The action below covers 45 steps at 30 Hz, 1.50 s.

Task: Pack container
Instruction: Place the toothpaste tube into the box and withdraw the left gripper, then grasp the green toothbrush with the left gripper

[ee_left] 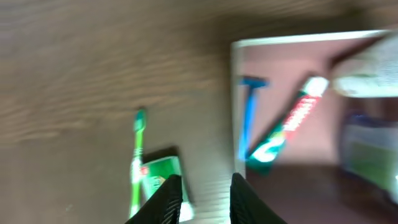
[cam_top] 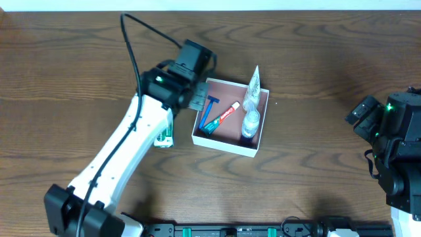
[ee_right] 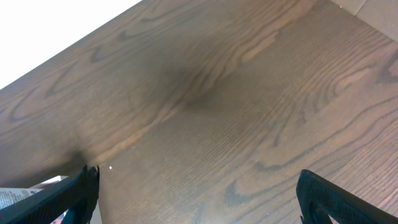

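The container [cam_top: 255, 149] is a shallow square box with white walls and a reddish-brown inside, standing mid-table. In it lie a blue razor [cam_top: 211, 110], a red, white and green toothpaste tube, a white tube and a clear bottle [cam_top: 250, 113]. My left gripper [cam_top: 197, 98] hovers just outside the container's left wall. In the blurred left wrist view its fingers [ee_left: 166, 200] stand a little apart with only table between them, so the left gripper [ee_left: 205, 200] is open. The razor [ee_left: 249, 118] and toothpaste tube [ee_left: 287, 122] show beyond the wall [ee_left: 235, 112]. My right gripper [ee_right: 196, 193] is wide open over bare wood.
A small green packet [cam_top: 164, 135] lies left of the container, partly under my left arm. The left wrist view shows this packet [ee_left: 160, 172] with a green toothbrush [ee_left: 136, 158] beside it. My right arm [cam_top: 395, 131] stays at the table's far right.
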Available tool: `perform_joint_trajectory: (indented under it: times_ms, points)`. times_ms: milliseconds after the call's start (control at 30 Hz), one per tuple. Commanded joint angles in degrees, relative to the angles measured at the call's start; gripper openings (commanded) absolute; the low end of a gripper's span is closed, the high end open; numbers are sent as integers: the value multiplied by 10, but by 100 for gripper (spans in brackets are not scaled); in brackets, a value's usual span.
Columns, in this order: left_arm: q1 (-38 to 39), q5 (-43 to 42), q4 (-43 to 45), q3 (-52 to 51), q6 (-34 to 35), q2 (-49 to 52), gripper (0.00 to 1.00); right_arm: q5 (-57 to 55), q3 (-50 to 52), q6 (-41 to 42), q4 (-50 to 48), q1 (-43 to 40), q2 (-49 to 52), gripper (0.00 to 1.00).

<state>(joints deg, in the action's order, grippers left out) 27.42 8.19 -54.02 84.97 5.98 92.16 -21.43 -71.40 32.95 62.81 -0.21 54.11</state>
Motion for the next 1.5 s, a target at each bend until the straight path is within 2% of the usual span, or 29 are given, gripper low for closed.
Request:
perform_joint_trajectory:
  times_ms: [0, 67, 233, 433, 733, 867, 967, 1067, 1200, 1467]
  points:
    - [-30, 7, -5, -49, -3, 44, 27, -6, -2, 9, 0, -4, -1, 99]
    - [-41, -36, -1, -71, -3, 67, 27, -6, -2, 9, 0, -4, -1, 99]
    - [-41, -75, -2, -84, -3, 108, 27, -6, -2, 9, 0, -4, -1, 99]
    - [-30, -169, -2, -84, 0, 115, 27, -6, -2, 9, 0, -4, -1, 99]
    - [15, -222, -4, -84, 21, 114, 27, -6, -2, 9, 0, -4, -1, 99]
    - [27, -205, -4, -84, 25, 114, 27, -6, -2, 9, 0, -4, -1, 99]
    - [21, -135, -6, -83, 25, 112, 27, -6, -2, 9, 0, -4, -1, 99]
    - [-4, -73, -24, -75, 25, 101, 28, -6, -2, 9, 0, -4, -1, 99]
    - [-64, -44, -40, -62, 11, 71, 29, -6, -2, 9, 0, -4, -1, 99]
    - [-217, -48, -15, -69, -89, 67, 56, -6, -2, 9, 0, -4, -1, 99]
